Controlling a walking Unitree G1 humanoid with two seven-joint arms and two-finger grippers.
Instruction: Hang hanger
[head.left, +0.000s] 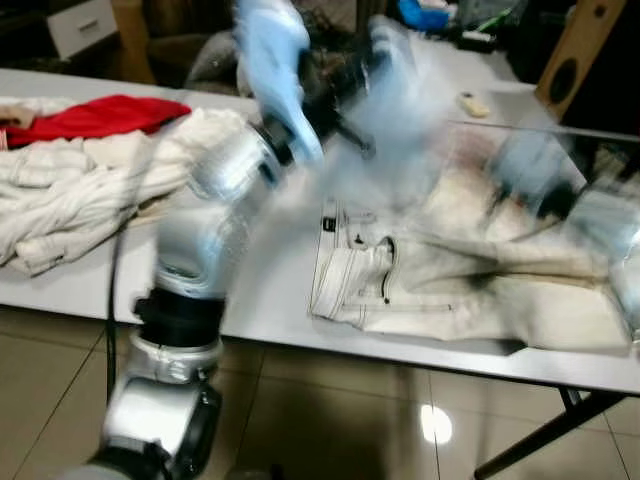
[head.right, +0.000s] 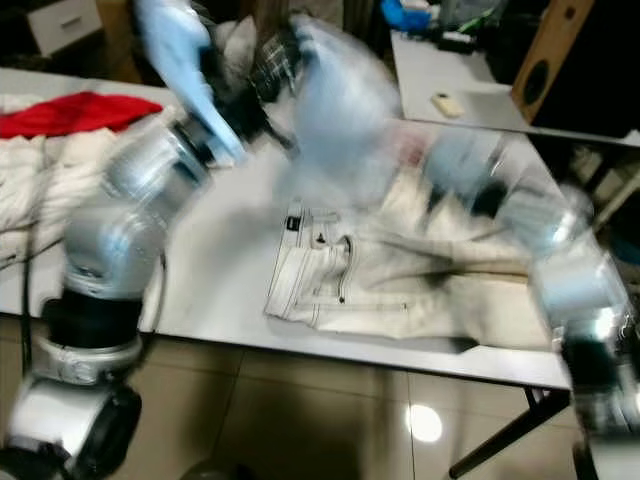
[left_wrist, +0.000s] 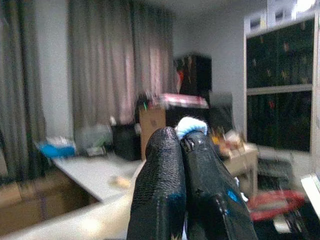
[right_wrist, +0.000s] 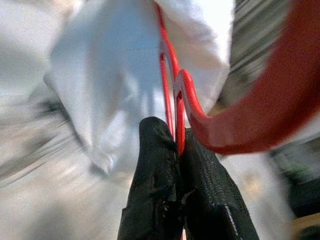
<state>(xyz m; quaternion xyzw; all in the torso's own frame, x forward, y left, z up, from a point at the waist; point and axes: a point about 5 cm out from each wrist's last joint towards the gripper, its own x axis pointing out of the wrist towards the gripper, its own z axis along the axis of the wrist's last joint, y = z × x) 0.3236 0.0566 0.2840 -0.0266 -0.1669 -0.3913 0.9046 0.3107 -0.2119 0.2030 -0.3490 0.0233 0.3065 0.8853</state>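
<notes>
Both arms are raised over the table and smeared by motion. A pale blue garment (head.left: 272, 60) hangs in the air between them. The right wrist view shows my right gripper (right_wrist: 176, 134) shut on the thin bar of a red hanger (right_wrist: 250, 120), with the pale garment (right_wrist: 110, 75) draped over it. My left gripper (left_wrist: 180, 136) is shut, a bit of pale blue cloth (left_wrist: 191, 124) showing at its tips. From the head, the left gripper (head.left: 345, 85) is high at the middle and the right gripper (head.left: 525, 175) is a blur to the right.
White jeans (head.left: 420, 290) lie flat on the white table (head.left: 270, 300) under the arms. A heap of white clothes (head.left: 70, 200) and a red cloth (head.left: 100, 115) lie at the table's left. A second table with a speaker box (head.left: 575, 55) stands behind.
</notes>
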